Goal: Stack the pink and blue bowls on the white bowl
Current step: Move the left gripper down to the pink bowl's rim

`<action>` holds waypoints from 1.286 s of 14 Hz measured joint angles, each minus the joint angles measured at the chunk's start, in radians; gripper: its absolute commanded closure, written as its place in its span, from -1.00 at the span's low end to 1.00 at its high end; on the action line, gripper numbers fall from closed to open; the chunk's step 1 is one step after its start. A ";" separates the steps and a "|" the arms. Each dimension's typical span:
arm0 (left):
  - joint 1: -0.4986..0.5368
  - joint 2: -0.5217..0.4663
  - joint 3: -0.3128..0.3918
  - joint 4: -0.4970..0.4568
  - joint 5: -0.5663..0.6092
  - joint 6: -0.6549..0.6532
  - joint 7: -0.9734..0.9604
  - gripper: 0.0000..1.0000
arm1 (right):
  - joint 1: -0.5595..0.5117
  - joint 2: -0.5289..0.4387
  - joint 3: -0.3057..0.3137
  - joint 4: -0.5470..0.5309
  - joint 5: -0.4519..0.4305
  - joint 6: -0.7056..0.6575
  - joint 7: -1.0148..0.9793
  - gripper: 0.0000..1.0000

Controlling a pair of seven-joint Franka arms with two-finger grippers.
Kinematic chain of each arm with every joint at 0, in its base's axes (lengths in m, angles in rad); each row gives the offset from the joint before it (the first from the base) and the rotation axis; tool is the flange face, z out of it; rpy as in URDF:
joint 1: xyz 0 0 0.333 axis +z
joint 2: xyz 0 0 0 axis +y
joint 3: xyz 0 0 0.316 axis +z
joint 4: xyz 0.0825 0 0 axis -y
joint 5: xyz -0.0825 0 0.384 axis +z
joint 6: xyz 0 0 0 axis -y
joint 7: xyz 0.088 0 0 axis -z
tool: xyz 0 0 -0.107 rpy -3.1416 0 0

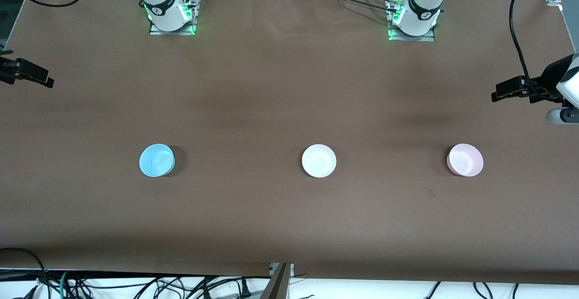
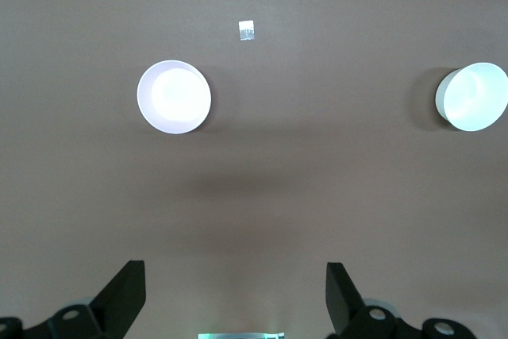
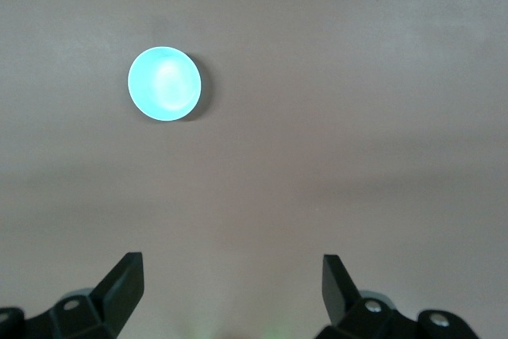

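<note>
even overhead light; soft shadows; glare washes bowl interiors

Three small round glossy bowls in one row on the brown paper-covered desk (image 1: 280,86), well apart: light blue bowl (image 1: 156,160) toward the right arm's end, white bowl (image 1: 319,160) in the middle, pale pink bowl (image 1: 465,159) toward the left arm's end. Wide bare strips between neighbouring bowls. Open surface from the row up to both arm bases, and from the row down to the edge nearest the front camera. Small pale tag (image 2: 247,31) flat on the surface just beside the pink bowl. Nothing above any bowl rim.
</note>
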 measured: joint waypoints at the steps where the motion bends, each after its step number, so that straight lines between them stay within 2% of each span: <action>1: 0.000 0.000 0.000 0.000 0.000 0.000 0.000 -1.00 | 0.000 0.000 0.000 0.000 0.000 0.000 0.000 -0.98; 5: 0.003 0.001 0.004 -0.012 0.009 -0.001 -0.002 -1.00 | 0.000 0.000 0.000 0.000 0.000 0.000 0.000 -0.98; 8: 0.036 0.027 0.040 -0.097 0.035 0.046 -0.006 -1.00 | 0.001 0.000 0.001 0.000 0.000 0.000 0.000 -0.98; 12: 0.103 0.130 0.061 -0.234 0.035 0.302 0.006 -1.00 | 0.001 0.000 0.001 0.000 0.000 0.000 0.000 -0.98; 14: 0.126 0.198 0.061 -0.265 0.029 0.418 0.074 -1.00 | 0.001 0.003 0.001 -0.001 0.000 -0.001 -0.001 -0.98; 18: 0.194 0.329 0.062 -0.292 -0.081 0.618 0.260 -1.00 | 0.001 0.012 0.001 -0.001 0.000 -0.002 -0.001 -0.98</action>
